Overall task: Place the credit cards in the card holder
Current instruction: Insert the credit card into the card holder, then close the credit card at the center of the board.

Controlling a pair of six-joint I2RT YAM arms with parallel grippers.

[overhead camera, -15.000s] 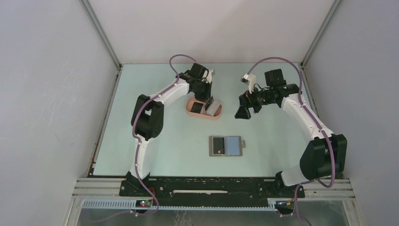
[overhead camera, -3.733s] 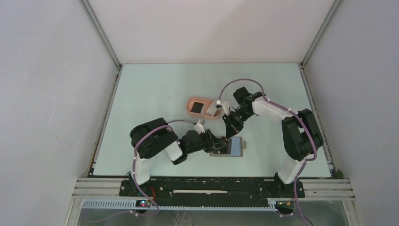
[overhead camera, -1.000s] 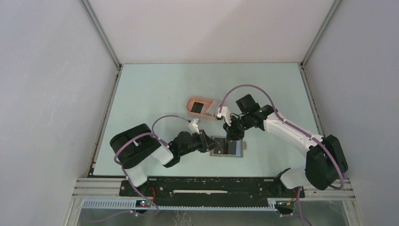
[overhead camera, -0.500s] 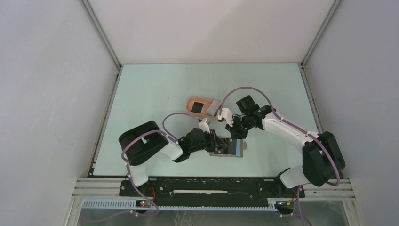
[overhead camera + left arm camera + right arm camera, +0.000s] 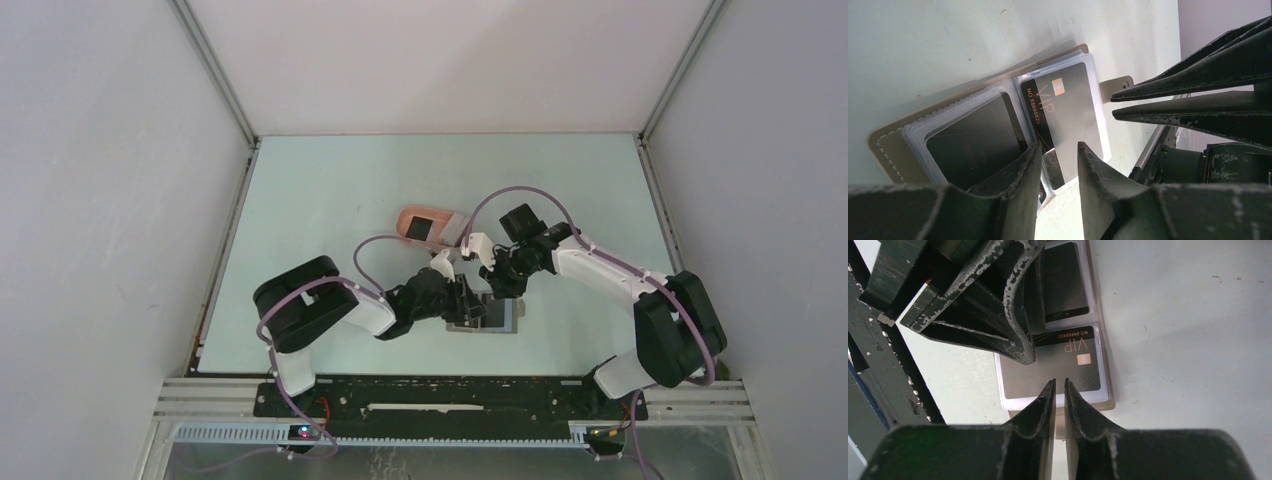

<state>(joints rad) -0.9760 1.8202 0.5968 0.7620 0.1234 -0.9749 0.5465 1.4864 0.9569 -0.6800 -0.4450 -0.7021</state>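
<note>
The salmon card holder (image 5: 404,217) lies at mid table with a black card (image 5: 420,227) in it; its right end is hidden by the right arm. A grey wallet (image 5: 507,316) lies open in front of it. Its clear sleeves hold a black card (image 5: 973,137) and a dark grey VIP credit card (image 5: 1073,107) (image 5: 1058,370). My left gripper (image 5: 1058,152) (image 5: 468,300) is open, low over the wallet, its fingers straddling the sleeves' near edge by the fold. My right gripper (image 5: 1058,386) (image 5: 499,287) hovers at the VIP card's edge, jaws closed to a thin slit with nothing between them.
Both grippers crowd the wallet, their fingers a short way apart, with the right gripper's fingers (image 5: 1193,85) showing in the left wrist view. Grey walls enclose the table on three sides. The black rail (image 5: 450,395) with the arm bases runs along the near edge.
My left gripper has moved toward the near edge onto the wallet and its jaws have widened. The right gripper has come down to the wallet's far side and nearly closed.
</note>
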